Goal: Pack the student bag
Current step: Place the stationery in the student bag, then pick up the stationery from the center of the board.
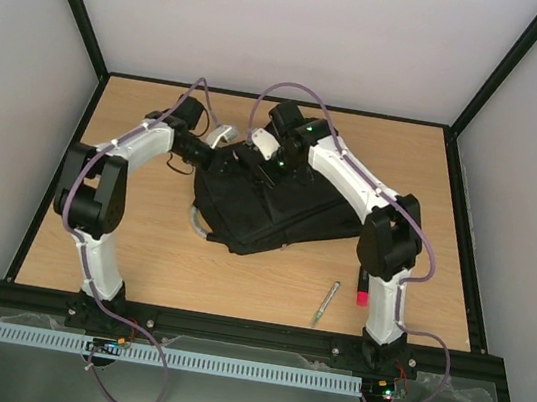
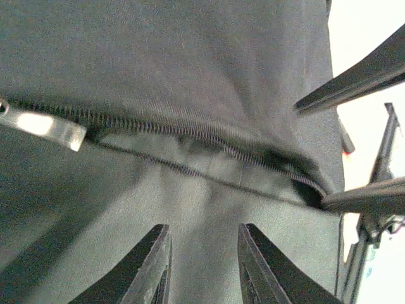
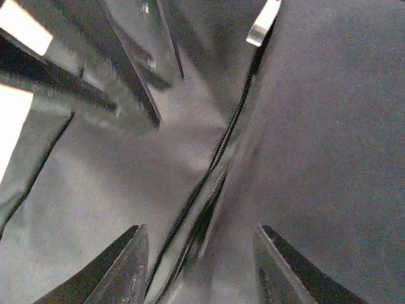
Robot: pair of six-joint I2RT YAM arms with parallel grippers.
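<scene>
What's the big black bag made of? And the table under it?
The student bag looks like soft, matte black woven cloth; it sags and creases. The table looks like smooth light wood, maybe laminate, going by its grain lines.

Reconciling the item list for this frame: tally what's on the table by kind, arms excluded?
student bag, black: 1
silver pen-like stick: 1
red-and-black marker-like item, partly behind the right arm: 1
Total: 3
</scene>
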